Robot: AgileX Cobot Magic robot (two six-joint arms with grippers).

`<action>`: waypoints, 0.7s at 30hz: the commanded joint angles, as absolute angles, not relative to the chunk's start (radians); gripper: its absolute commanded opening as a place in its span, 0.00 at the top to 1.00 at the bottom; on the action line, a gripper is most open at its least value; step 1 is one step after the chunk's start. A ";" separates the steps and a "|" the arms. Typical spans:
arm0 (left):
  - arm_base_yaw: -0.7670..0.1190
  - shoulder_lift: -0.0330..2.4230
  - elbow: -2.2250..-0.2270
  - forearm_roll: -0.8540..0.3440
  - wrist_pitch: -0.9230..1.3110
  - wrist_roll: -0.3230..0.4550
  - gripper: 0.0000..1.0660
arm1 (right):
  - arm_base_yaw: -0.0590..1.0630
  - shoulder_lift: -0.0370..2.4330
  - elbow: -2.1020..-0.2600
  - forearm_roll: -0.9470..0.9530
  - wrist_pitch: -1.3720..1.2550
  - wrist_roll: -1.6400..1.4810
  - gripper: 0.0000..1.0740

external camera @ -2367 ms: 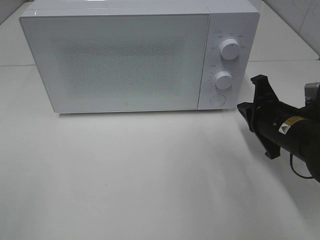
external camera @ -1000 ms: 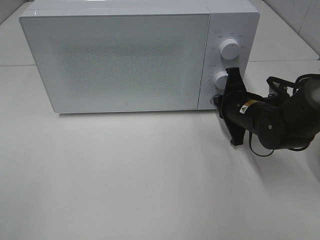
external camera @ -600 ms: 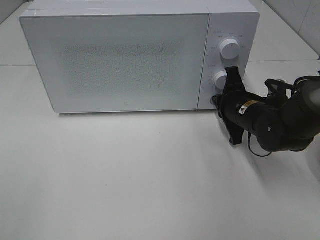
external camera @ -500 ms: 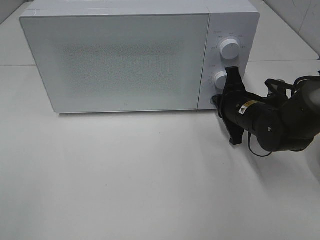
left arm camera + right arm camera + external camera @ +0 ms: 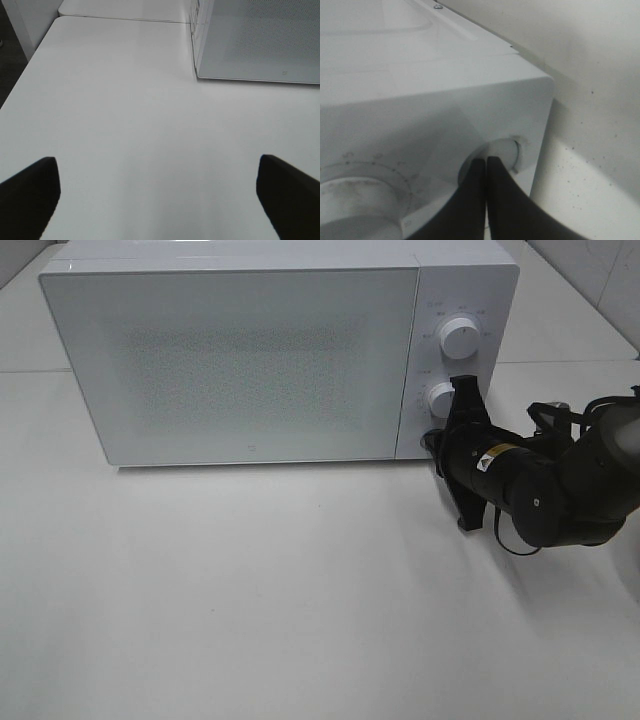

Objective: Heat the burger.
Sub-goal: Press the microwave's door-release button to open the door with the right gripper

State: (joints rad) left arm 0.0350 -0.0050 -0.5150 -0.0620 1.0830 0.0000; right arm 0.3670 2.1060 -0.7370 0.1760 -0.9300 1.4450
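Observation:
The burger is out of view. A white microwave (image 5: 240,350) stands at the back of the table with its door closed. My right gripper (image 5: 437,446) is shut, and its joined tips rest on the round button (image 5: 504,151) at the bottom of the control panel. The wrist view shows the right gripper (image 5: 486,161) pressed against that button, beside the lower dial (image 5: 355,200). My left gripper (image 5: 157,170) is open and holds nothing. It hovers over bare table to the left of the microwave (image 5: 260,40). It does not show in the high view.
Two white dials, upper (image 5: 458,338) and lower (image 5: 445,399), sit above the button. The white table (image 5: 280,590) stretches out in front of the microwave. A dark floor gap (image 5: 7,60) runs along the table's left edge.
My right arm swung in from the right and brought its shut tips onto the microwave's round button. Over the last second it has barely moved. The door has stayed closed.

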 commanded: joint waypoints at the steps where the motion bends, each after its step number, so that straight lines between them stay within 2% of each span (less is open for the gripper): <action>1: 0.035 -0.021 -0.515 -0.063 1.071 0.000 0.04 | 0.362 2.101 -0.785 0.186 -1.023 1.446 0.98; 21: 0.035 -0.021 -0.515 -0.063 1.071 0.000 0.04 | 0.359 2.103 -0.887 0.224 -1.020 1.429 0.98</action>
State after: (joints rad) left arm 0.0350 -0.0050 -0.5150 -0.0620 1.0830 0.0000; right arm 0.3700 2.1200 -0.8110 0.2260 -0.8210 1.4410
